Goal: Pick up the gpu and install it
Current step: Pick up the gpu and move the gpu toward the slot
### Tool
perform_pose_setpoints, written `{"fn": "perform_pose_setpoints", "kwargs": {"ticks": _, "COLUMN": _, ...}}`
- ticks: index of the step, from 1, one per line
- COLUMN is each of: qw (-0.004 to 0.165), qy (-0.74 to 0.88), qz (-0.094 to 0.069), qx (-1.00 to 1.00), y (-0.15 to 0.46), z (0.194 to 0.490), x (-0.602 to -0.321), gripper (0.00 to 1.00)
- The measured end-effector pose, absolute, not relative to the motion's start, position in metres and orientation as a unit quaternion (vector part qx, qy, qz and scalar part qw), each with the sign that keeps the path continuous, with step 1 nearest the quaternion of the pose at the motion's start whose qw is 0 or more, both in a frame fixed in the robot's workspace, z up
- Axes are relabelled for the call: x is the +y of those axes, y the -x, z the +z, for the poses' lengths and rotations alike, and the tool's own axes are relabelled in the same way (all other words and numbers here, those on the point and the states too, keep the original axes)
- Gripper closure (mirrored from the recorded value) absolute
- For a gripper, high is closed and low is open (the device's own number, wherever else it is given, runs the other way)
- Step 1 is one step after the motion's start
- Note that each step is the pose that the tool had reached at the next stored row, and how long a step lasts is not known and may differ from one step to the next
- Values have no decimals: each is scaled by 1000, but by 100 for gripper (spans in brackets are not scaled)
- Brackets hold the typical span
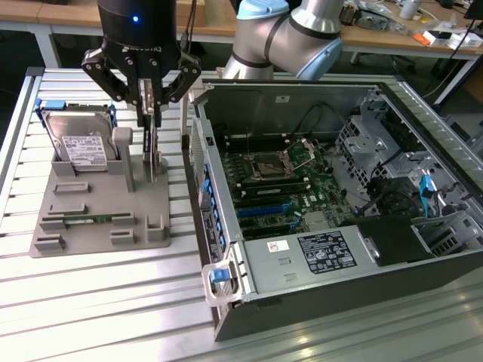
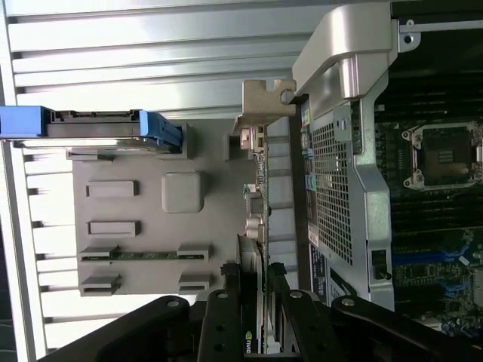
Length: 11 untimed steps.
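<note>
The pincer [image 2: 251,273] was clamped on the gpu [image 2: 257,215], which stood upright in the gray holder [image 1: 94,202] on the tabletop [image 1: 113,302], at nine o'clock from the open computer case [image 1: 339,296] in the exterior view.

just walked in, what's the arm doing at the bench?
The arm's black gripper has its jaws closed on the thin black gpu card with a silver bracket. The card stands upright on the grey plastic fixture plate, beside the silver hard drive in a blue frame. The card is not yet in the open dark-grey computer case. The blue slots on its green motherboard are bare.
</note>
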<state>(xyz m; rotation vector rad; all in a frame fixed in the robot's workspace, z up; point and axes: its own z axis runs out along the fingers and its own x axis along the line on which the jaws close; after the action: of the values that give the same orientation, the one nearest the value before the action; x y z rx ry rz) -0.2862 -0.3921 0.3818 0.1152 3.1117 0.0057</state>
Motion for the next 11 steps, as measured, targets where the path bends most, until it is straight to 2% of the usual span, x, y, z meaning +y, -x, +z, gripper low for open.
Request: {"fn": "perform_pose_setpoints", "kwargs": {"ticks": 11, "qw": 14, "qy": -37, "qz": 2, "qx": 999, "y": 286, "z": 386, "x": -392, "gripper": 75}}
